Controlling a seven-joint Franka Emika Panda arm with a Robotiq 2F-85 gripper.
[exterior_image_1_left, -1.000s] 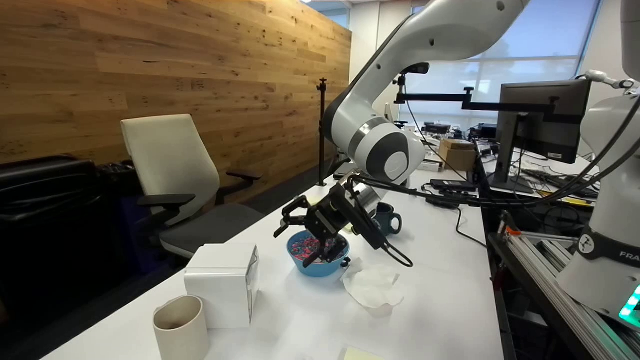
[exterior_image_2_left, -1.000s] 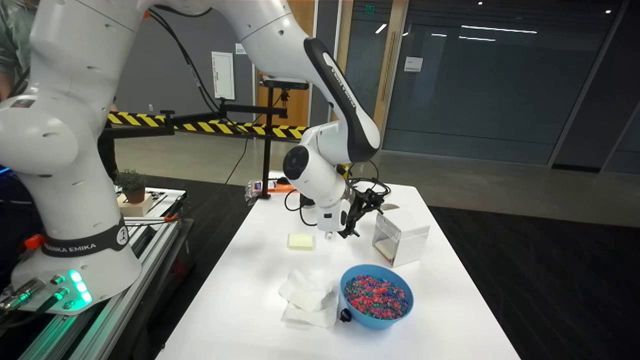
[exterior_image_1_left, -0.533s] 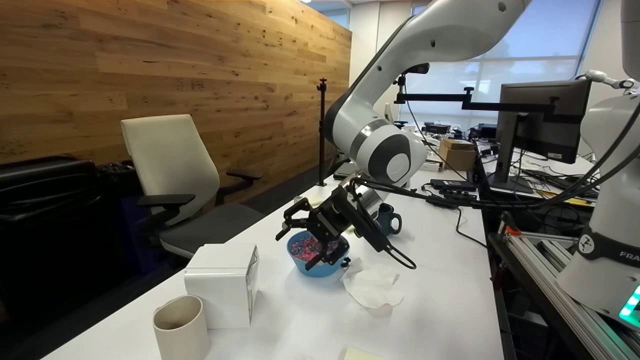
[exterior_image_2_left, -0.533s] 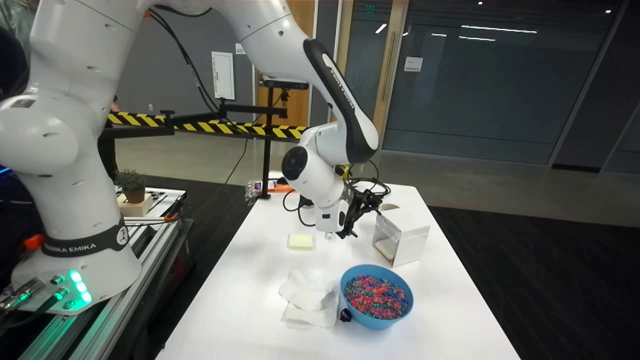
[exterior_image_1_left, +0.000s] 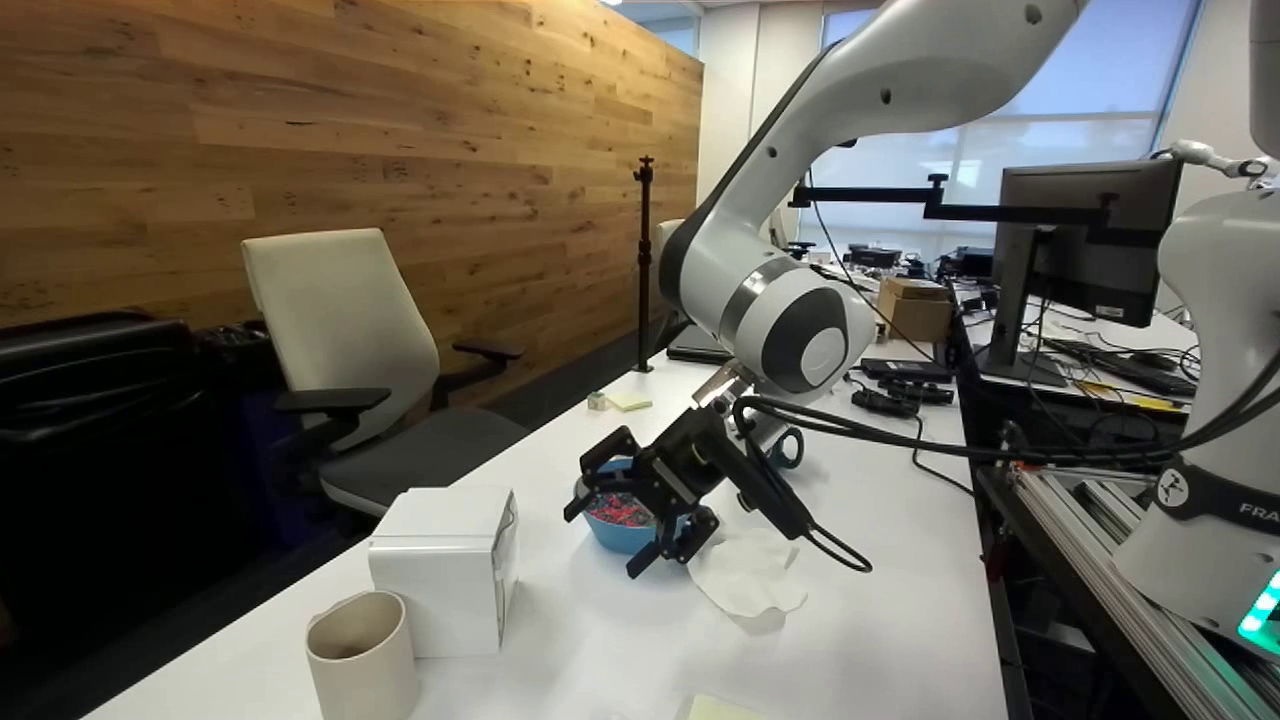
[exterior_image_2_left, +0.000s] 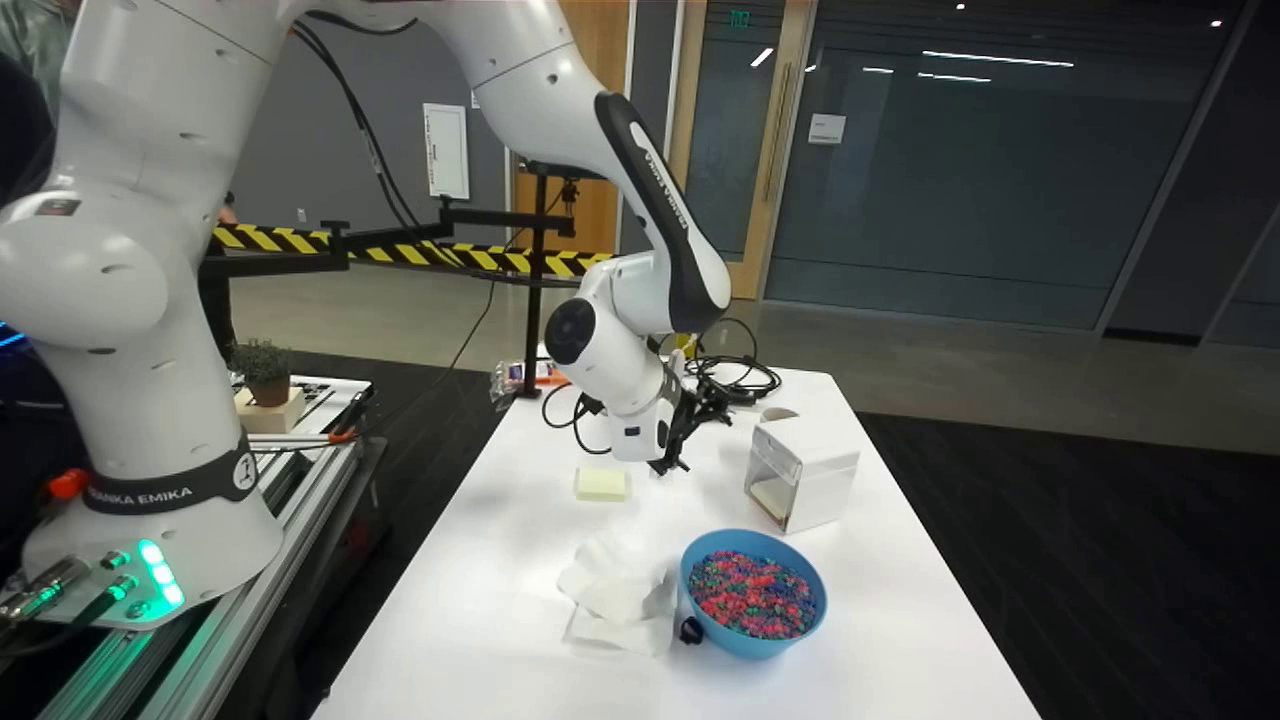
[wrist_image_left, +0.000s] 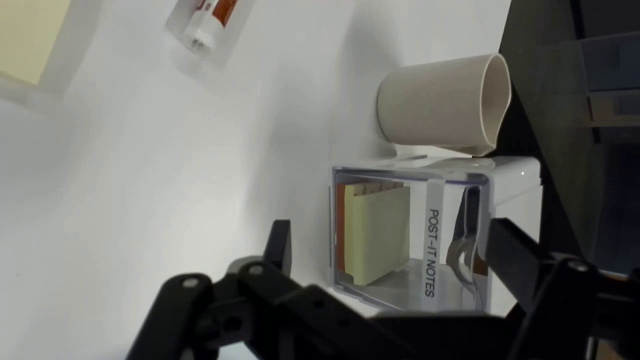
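- Gripper (exterior_image_1_left: 604, 541) has edged back, spread wide and empty.
- White notes box (exterior_image_2_left: 822, 490) stands ahead, beside the cup (wrist_image_left: 435, 102).
- Gap to the box has grown, so it seems out of grasp.

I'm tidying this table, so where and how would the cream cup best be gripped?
Probably by the rim, from above: the cream cup stands upright, mouth up, and its wall looks thin, so the open pincer could straddle it inside and out. Choose the side facing away from the white box, which stands close beside the cup and could crowd the grip.
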